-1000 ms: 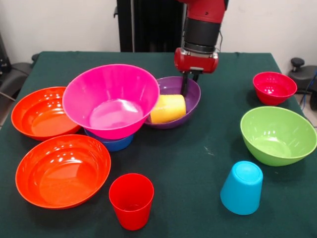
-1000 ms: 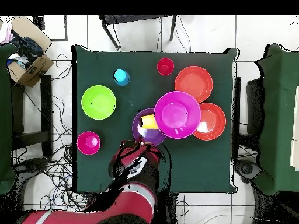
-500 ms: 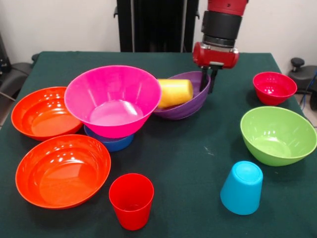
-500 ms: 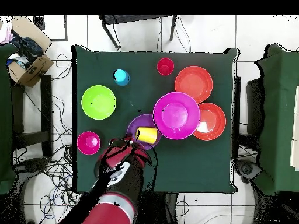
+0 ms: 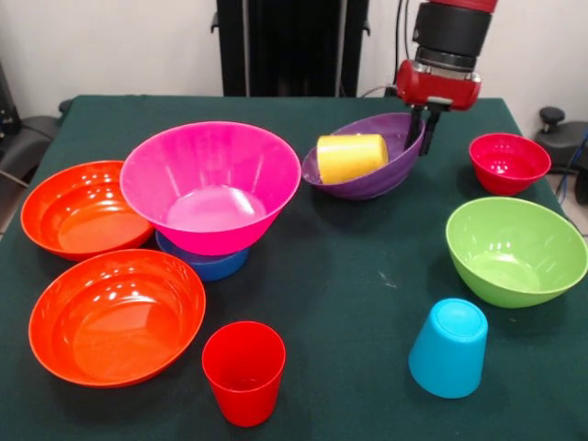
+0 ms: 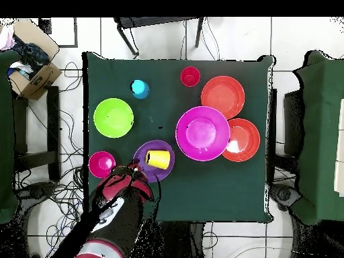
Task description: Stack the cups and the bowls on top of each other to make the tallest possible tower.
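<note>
Gripper (image 5: 425, 134) clamped on far-side rim of purple bowl (image 5: 377, 175), one finger inside the wall, one outside. Bowl hangs tilted off the table (image 5: 367, 303), held edge high, low edge toward magenta bowl (image 5: 211, 184). Overhead: gripper (image 6: 132, 175) at the bowl's (image 6: 144, 168) edge nearest the robot.

Yellow cup (image 5: 351, 157) lies on its side inside the purple bowl, long axis roughly across the front view, mouth facing magenta side, flat base toward gripper as far as I can tell. Sits at the low part of the bowl, loose; judge it may roll or spill if tilt grows.

Key relation: grip is on one rim only, so bowl's mass & cup hang away from the jaws, toward table centre. Bowl opening faces up and toward the camera.

Magenta bowl rests upright on small blue bowl (image 5: 207, 262), the only stack so far. Two orange bowls (image 5: 115, 317) (image 5: 78, 207) beside it, separate. Green bowl (image 5: 514, 248), crimson bowl (image 5: 508, 162), red cup (image 5: 243, 367) upright, blue cup (image 5: 448, 347) inverted, all apart on the cloth.

Judge: early in task; next move needs bowl levelled before setting down
</note>
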Tool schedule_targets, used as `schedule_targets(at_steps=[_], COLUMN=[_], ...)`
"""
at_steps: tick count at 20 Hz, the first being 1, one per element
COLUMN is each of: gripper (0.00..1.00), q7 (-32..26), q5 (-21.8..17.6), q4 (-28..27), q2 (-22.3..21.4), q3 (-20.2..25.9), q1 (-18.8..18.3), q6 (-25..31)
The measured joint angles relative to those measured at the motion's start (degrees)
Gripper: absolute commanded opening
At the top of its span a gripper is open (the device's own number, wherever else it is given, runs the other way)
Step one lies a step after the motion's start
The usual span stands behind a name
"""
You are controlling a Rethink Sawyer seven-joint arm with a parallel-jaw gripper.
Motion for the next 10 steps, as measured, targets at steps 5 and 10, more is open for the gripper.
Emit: schedule_targets(at_steps=[5,10], gripper=[0.00,0.00], q7=[0.0,0.0], q5=[1.5,2.7], q4=[0.9,1.3], q2=[-1.2,-3.6], q3=[-0.9,-1.7], q1=[2.0,3.0], q6=[3.0,8.7])
